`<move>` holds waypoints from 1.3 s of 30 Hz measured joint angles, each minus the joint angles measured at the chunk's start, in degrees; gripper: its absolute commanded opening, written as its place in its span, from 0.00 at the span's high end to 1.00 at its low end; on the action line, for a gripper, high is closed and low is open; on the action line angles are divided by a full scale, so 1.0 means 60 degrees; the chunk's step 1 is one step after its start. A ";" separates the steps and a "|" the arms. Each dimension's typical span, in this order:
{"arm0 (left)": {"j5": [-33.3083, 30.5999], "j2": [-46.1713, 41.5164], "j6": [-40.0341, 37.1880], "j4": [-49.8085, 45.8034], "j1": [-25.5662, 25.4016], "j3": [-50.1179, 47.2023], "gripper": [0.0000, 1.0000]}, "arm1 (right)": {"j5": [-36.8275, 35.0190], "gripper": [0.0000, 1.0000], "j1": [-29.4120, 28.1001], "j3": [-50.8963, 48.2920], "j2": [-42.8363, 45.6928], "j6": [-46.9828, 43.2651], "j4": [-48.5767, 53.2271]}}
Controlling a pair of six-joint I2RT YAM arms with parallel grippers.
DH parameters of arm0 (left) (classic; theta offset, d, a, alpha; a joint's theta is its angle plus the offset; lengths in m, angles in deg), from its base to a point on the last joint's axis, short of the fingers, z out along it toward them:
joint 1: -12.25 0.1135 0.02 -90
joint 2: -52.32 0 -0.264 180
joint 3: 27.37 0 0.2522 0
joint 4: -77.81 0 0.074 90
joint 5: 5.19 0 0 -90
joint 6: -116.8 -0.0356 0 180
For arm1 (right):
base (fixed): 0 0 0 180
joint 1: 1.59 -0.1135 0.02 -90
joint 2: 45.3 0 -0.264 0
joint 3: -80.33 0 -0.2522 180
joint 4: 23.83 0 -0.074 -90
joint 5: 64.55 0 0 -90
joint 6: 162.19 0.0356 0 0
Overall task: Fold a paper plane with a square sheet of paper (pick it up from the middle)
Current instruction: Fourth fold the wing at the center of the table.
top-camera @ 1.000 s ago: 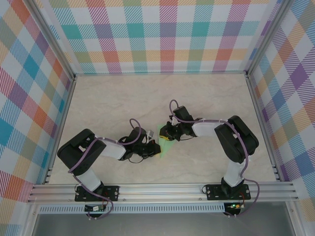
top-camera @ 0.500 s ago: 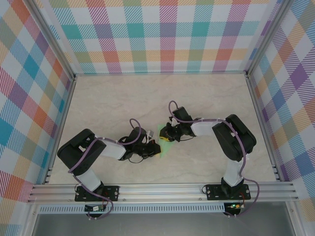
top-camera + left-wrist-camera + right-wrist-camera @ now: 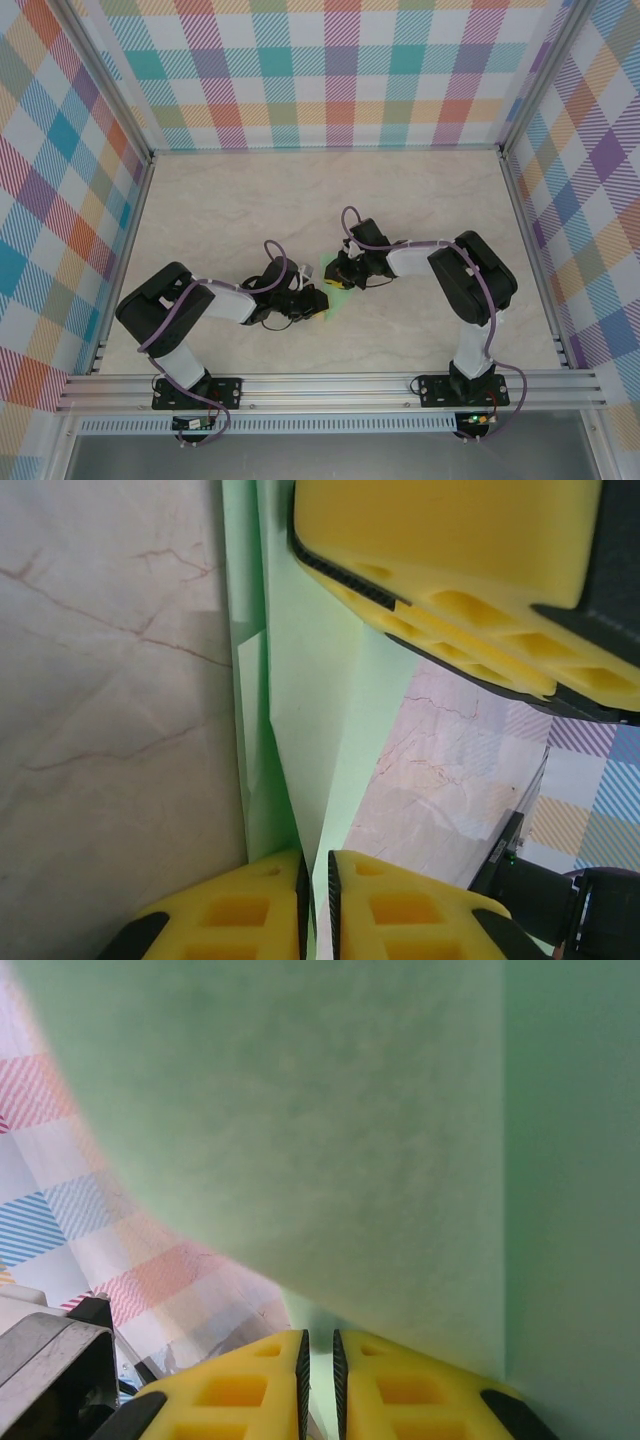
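Note:
The paper plane [image 3: 341, 296] is a small folded pale green piece held up between both grippers at mid-table. In the left wrist view its layered folds [image 3: 310, 680] narrow to a point that runs into my left gripper [image 3: 318, 865], whose yellow jaws stand a sliver apart around it. My right gripper's yellow finger [image 3: 450, 560] presses on the paper's far end. In the right wrist view a green sheet [image 3: 330, 1140] curves close over the camera and dips into my right gripper [image 3: 318, 1345], slightly open around it. From above, my left gripper [image 3: 318, 300] and right gripper [image 3: 338, 278] almost touch.
The pale marble table [image 3: 250, 200] is walled by checked panels [image 3: 330, 70] at the back and both sides. An aluminium rail [image 3: 330, 385] runs along the near edge, where both arm bases are bolted.
My right arm has edged slightly left at the elbow. The left gripper and the paper stay in about the same spot.

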 measured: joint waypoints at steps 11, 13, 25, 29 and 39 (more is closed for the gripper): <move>-0.0095 -0.0171 -0.0259 -0.0809 0.0007 0.0208 0.84 | 0.0000 0.83 0.0000 0.0000 0.0000 -0.0007 0.0000; -0.0113 -0.0215 -0.0302 -0.0954 0.0007 0.0229 0.84 | 0.0000 0.83 0.0000 0.0000 0.0000 -0.0007 0.0000; -0.0229 -0.0160 -0.0707 -0.1993 -0.0033 0.0685 0.92 | -0.0004 0.83 0.0000 -0.0004 0.0000 -0.0007 0.0000; -0.0255 -0.0160 -0.0798 -0.2047 -0.0058 0.0707 0.89 | 0.0000 0.83 0.0000 -0.0004 0.0000 -0.0007 0.0000; -0.0295 -0.0495 -0.1038 -0.2761 -0.0131 0.0714 0.87 | -0.0004 0.83 0.0000 -0.0004 0.0000 -0.0040 0.0004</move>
